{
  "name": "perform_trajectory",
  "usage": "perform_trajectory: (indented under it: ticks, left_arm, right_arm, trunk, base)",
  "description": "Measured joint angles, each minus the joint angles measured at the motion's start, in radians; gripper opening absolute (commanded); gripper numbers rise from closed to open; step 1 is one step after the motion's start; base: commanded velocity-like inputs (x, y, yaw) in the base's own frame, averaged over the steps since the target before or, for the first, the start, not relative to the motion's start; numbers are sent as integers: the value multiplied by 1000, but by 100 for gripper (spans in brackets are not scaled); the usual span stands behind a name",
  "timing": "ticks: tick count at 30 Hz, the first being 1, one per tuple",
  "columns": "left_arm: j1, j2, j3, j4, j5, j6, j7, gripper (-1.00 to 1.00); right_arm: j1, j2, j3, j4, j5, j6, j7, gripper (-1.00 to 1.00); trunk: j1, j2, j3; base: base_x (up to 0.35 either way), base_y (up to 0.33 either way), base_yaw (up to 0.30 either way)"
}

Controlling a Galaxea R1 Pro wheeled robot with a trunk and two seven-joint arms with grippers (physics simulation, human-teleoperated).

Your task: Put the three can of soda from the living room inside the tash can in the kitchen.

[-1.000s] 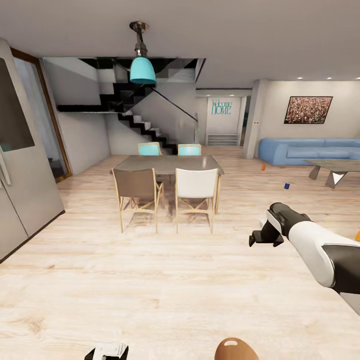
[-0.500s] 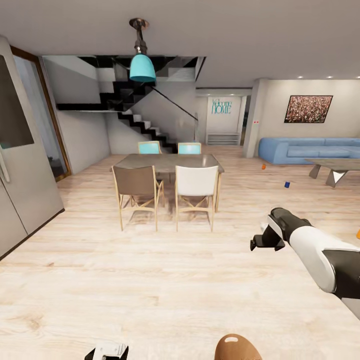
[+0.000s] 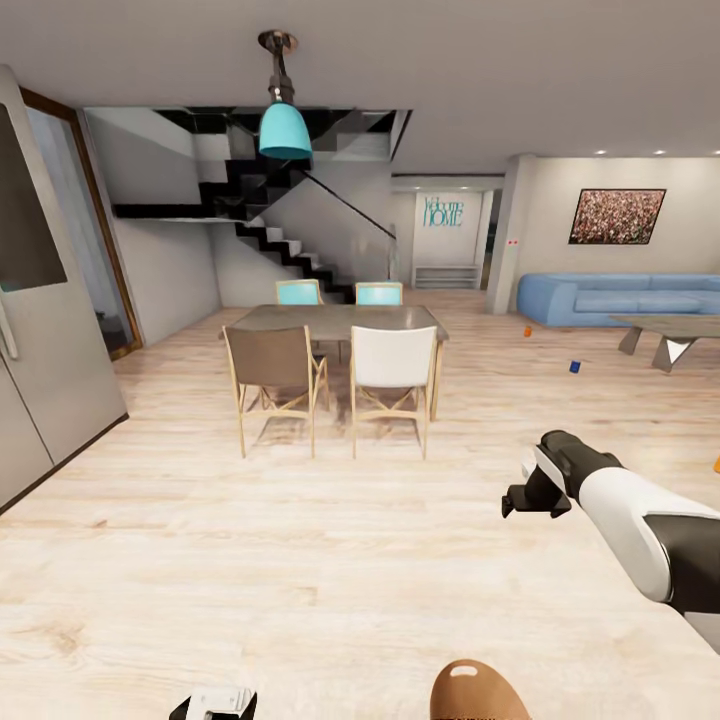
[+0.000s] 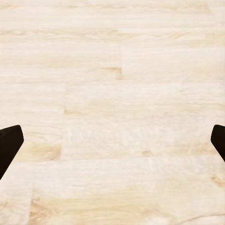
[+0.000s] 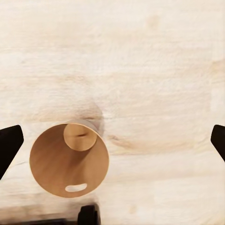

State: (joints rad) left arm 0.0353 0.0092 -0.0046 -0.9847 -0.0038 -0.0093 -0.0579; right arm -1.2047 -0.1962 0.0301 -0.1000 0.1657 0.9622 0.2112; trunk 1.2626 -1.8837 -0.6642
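The tan wooden trash can point(image 3: 478, 692) pokes in at the bottom edge of the head view; from above its brown inside point(image 5: 49, 164) holds nothing. Over it and the floor my right gripper point(image 5: 112, 140) is open, its dark fingertips point(image 5: 9, 144) far apart; it hangs in front of me at the right point(image 3: 526, 494). Far off near the blue sofa point(image 3: 620, 300) an orange soda can point(image 3: 527, 331) and a dark blue soda can point(image 3: 574, 367) stand on the floor. Another orange can point(image 3: 716, 464) is at the right edge. My left gripper point(image 4: 112, 140) is open over bare floor.
A dining table point(image 3: 335, 325) with several chairs point(image 3: 392, 385) stands ahead in the middle. A grey-brown-topped low table point(image 3: 670, 335) sits before the sofa. Grey cabinet fronts point(image 3: 45, 330) line the left, and stairs point(image 3: 280, 240) rise behind. Wide light wood floor point(image 3: 300, 560) lies between.
The whole picture has shifted slightly, so the camera moved. More of the trash can's rim shows at the bottom edge, and my right gripper sits a little lower in the picture.
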Motion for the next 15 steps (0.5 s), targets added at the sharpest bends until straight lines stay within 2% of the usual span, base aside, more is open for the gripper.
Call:
perform_trajectory:
  ticks: [15]
  left_arm:
    - [0, 0, 0, 1, 0, 14, 1, 100]
  right_arm:
    - [5, 2, 2, -6, 0, 0, 0, 100]
  trunk:
    - [57, -105, -47]
  base:
    - [0, 0, 0]
